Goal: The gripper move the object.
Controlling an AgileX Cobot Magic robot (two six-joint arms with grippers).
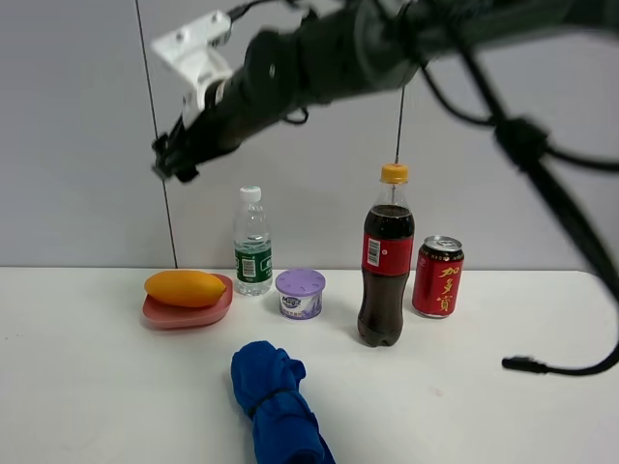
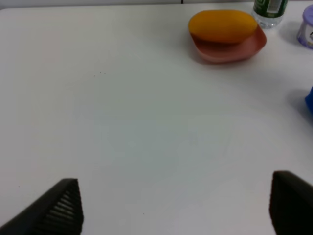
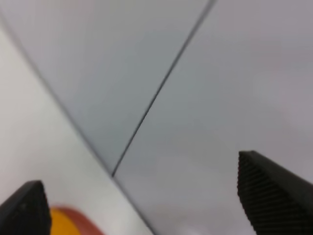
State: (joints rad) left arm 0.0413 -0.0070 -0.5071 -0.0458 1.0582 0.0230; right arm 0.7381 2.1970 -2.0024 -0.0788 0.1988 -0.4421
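White table (image 1: 87, 387): mango (image 1: 184, 286) rests on plate (image 1: 193, 315); right gripper (image 1: 172, 162) is high above, fingers spread, empty; left gripper (image 2: 173, 178) likewise spread. Right gripper still moving.

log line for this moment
mango: on plate | right hand: open, empty, high, clear of mango | left hand: open, empty
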